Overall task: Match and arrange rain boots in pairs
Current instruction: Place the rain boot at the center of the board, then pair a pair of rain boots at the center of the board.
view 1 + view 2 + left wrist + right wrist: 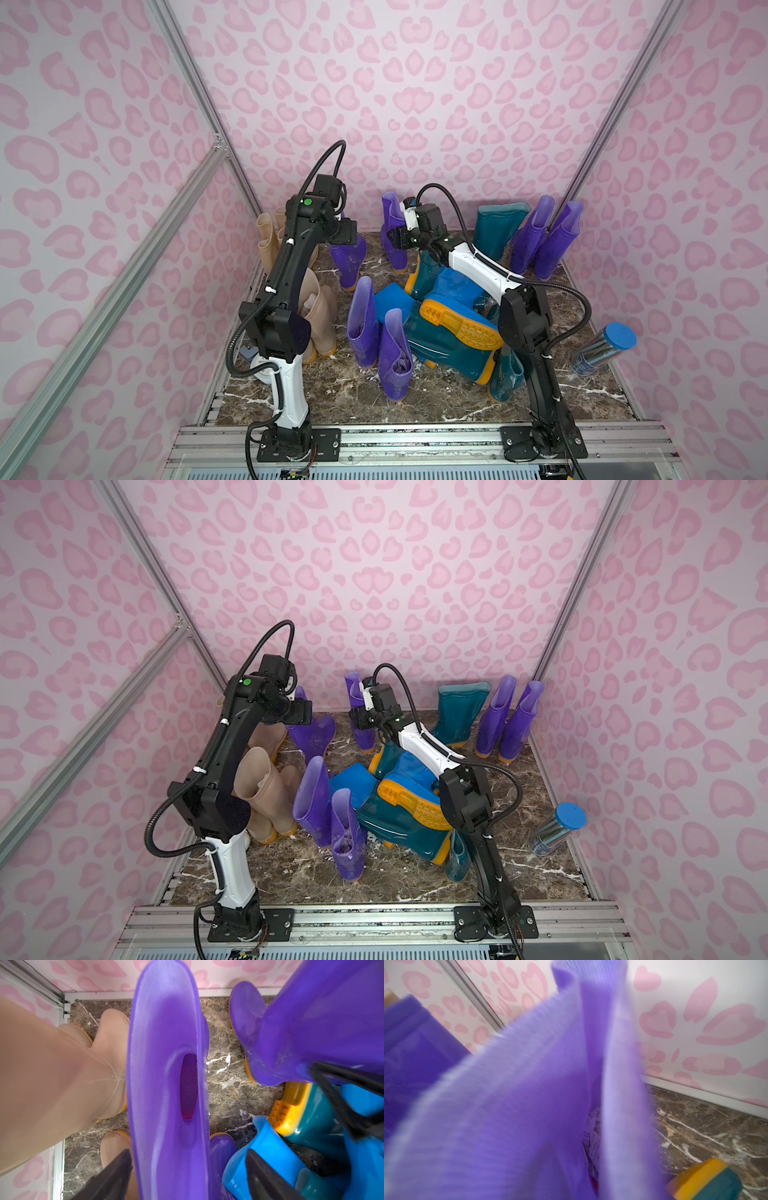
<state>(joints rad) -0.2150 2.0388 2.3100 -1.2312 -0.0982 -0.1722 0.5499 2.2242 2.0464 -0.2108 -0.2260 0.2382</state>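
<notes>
My left gripper [187, 1178] is open, its black fingers [116, 1174] on either side of an upright purple rain boot [166, 1076] at the back left [349, 262]. One finger stands apart from the shaft. My right gripper [395, 241] is at the shaft of another purple boot [392, 216] by the back wall. That boot [529, 1105] fills the blurred right wrist view and hides the fingers. Beige boots [322, 316] stand at the left. A purple pair [363, 324] stands front centre. Teal [453, 345] and bright blue boots [453, 282] lie piled in the middle.
An upright teal boot [496, 228] and a purple pair [559, 241] stand at the back right. A shiny cylinder with a blue cap [602, 349] stands upright near the right wall. A pale round object [262, 374] sits half hidden behind the left arm. Pink walls close three sides.
</notes>
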